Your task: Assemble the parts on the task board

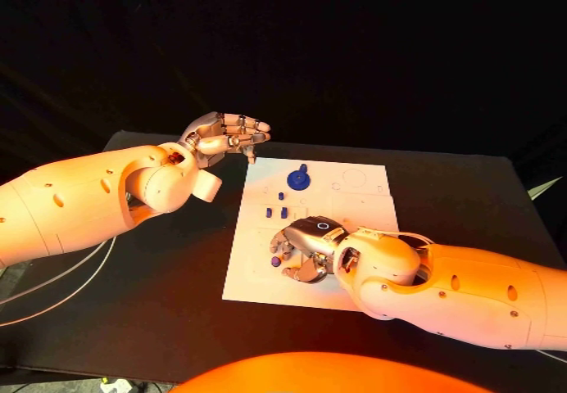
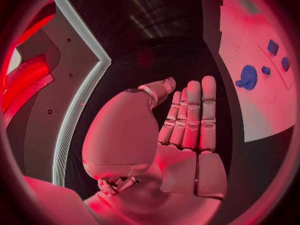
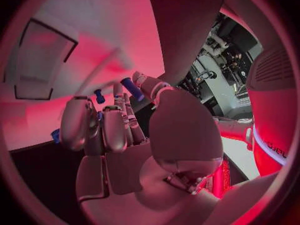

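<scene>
1. Black counter (image 1: 154,303) under a dark backdrop carries the white task board (image 1: 355,205) at its middle.
2. On the board's far part lies a blue gear (image 1: 299,178), flat, with small blue parts (image 1: 280,196) in a loose line just nearer the robot.
3. Robot's left hand (image 1: 227,133) hovers off the board's far left corner, above the counter; its fingers (image 2: 194,115) lie straight and close together, thumb alongside, with nothing in them.
4. Right hand (image 1: 305,250) sits low over the near half of the board, fingers curled downward.
5. From the right wrist view, a blue peg (image 3: 132,89) is pinched between the thumb and a fingertip of that hand, just above the board.
6. Another small blue part (image 1: 275,261) lies on the board just beside the right hand.
</scene>
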